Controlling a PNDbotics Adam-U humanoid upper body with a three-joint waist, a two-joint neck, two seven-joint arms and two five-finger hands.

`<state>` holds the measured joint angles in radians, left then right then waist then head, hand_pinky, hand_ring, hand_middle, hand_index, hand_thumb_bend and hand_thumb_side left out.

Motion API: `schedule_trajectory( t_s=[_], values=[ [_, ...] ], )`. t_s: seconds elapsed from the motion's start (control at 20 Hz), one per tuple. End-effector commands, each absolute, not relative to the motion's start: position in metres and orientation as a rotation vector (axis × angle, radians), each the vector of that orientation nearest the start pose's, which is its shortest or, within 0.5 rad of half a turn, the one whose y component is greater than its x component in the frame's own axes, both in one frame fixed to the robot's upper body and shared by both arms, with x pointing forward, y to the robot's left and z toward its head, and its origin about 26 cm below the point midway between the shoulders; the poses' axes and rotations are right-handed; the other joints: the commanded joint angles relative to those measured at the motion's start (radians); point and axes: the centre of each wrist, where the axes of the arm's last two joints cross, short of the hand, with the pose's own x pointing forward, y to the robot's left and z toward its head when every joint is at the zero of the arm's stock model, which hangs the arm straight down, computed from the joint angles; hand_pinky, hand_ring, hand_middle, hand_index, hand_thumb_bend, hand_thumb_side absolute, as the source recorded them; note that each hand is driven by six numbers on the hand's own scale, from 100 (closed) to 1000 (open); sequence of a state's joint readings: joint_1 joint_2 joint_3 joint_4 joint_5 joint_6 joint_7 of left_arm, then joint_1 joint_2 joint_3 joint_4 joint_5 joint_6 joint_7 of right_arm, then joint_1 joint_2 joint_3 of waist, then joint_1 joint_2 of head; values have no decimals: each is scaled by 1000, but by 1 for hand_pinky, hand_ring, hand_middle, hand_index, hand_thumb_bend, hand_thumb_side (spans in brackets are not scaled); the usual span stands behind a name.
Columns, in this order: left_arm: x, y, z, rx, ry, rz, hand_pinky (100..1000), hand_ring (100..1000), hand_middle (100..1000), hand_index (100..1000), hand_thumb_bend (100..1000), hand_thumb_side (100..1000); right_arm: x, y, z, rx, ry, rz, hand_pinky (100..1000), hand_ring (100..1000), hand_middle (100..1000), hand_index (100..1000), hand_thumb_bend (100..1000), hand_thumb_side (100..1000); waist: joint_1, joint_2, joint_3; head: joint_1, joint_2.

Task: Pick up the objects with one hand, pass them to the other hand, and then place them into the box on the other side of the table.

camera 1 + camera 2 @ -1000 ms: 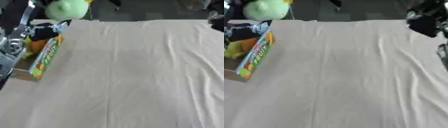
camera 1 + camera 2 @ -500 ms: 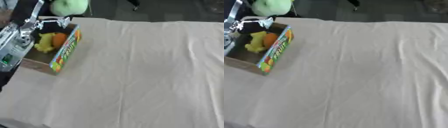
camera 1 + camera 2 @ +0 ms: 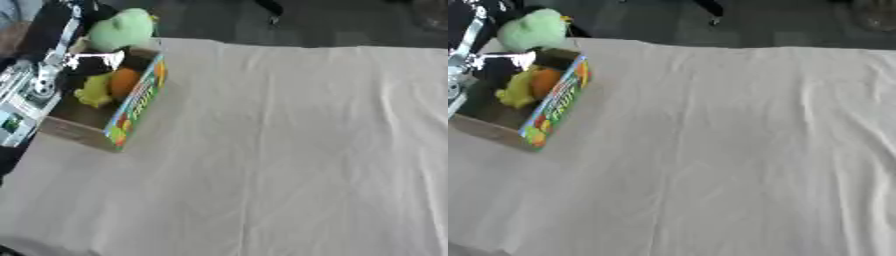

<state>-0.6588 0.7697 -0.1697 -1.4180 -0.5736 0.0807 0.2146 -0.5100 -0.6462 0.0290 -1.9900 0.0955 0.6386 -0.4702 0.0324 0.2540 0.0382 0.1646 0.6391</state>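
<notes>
A cardboard box [image 3: 131, 107] with a colourful fruit-print side stands at the table's left edge. An orange round thing [image 3: 125, 82] and a yellow thing [image 3: 94, 91] lie inside it. A light green plush toy [image 3: 122, 29] is at the box's far end, above its rim. My left arm, silver and black, comes in along the left edge, and my left hand [image 3: 80, 64] hangs over the far part of the box just below the toy. Blur hides whether the hand touches the toy. My right hand shows in neither view.
A cream cloth [image 3: 289, 150] with soft creases covers the table. The table's far edge runs along the top, with dark floor [image 3: 737, 20] beyond it. The left edge lies just beyond the box.
The whole picture has shifted, so the camera has turned left and the box now shows fully. The right hand, seen at the upper right a second ago, is out of view.
</notes>
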Motion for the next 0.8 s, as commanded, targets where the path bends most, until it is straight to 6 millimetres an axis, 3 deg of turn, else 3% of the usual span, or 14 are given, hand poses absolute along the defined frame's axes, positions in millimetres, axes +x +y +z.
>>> schedule_trajectory(
  t_s=[0.05, 0.5, 0.65, 0.75, 0.8],
  values=[
    [395, 362, 250, 1418, -1792, -838, 437, 507, 386, 462, 399, 100, 302, -279, 296, -1275, -1718, -290, 579, 505, 564, 627, 211, 234, 1, -20, 3, -3, -9],
    [397, 378, 241, 1478, -1616, -863, 481, 525, 416, 498, 503, 100, 301, -282, 295, -1282, -1704, -336, 580, 505, 564, 628, 212, 244, -1, -21, 4, -7, -1],
    [397, 382, 238, 1481, -1562, -876, 542, 565, 468, 560, 630, 100, 301, -283, 293, -1286, -1698, -333, 582, 505, 567, 629, 233, 249, -2, -21, 5, -1, 3],
    [398, 383, 237, 1481, -1524, -887, 561, 578, 486, 584, 646, 100, 301, -284, 291, -1286, -1687, -325, 582, 505, 567, 630, 235, 253, -3, -22, 7, 4, 3],
    [398, 384, 237, 1485, -1509, -888, 607, 620, 522, 649, 694, 100, 301, -285, 290, -1286, -1683, -323, 583, 505, 568, 631, 232, 255, -3, -22, 6, 4, 3]
  ],
)
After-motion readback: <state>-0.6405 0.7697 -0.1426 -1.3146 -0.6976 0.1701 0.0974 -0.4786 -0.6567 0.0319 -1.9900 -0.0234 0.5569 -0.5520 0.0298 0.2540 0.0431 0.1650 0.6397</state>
